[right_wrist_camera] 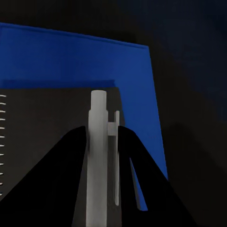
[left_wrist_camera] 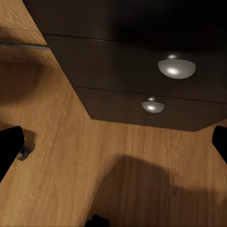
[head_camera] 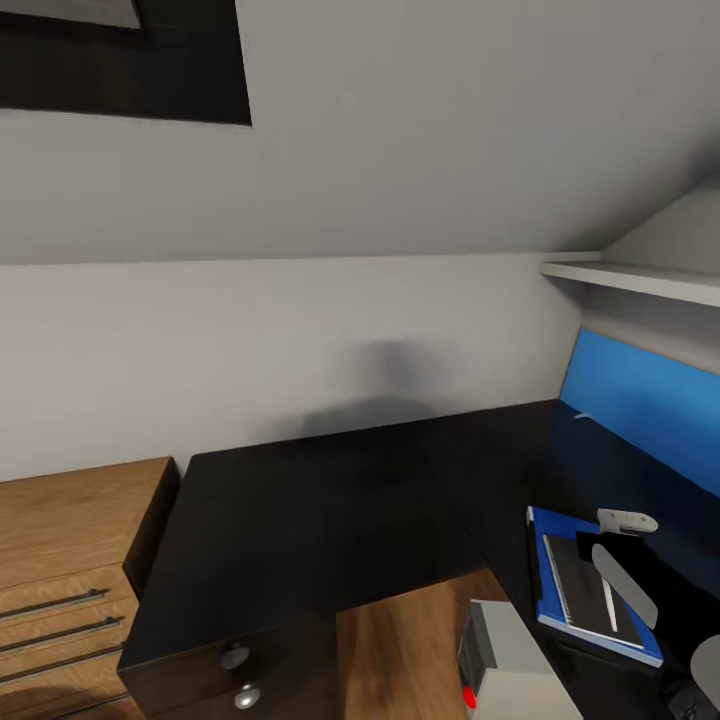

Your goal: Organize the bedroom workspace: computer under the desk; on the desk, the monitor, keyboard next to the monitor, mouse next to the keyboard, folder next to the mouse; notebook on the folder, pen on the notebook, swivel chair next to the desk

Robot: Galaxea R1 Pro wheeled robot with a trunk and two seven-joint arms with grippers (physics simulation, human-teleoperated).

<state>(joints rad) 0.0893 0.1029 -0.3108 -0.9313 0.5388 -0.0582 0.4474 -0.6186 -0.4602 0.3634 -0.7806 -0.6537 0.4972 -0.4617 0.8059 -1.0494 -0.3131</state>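
Desk (head_camera: 300,510): one folder (right_wrist_camera: 71,56), one notebook (right_wrist_camera: 42,123), one pen (right_wrist_camera: 98,156).

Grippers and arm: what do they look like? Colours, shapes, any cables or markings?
Right gripper: two plain matte black fingers, wedge-shaped, narrowing to the tips. Left gripper: black finger ends, rounded. Right arm in the head view: pale grey rounded shells on black parts. No cables or markings visible.

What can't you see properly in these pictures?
- Computer: head view, cut off by the bottom edge.
- Pen: right wrist view, its lower end is cut off; right claw fingers flank it.
- Whether the pen touches the notebook on the folder: unclear.
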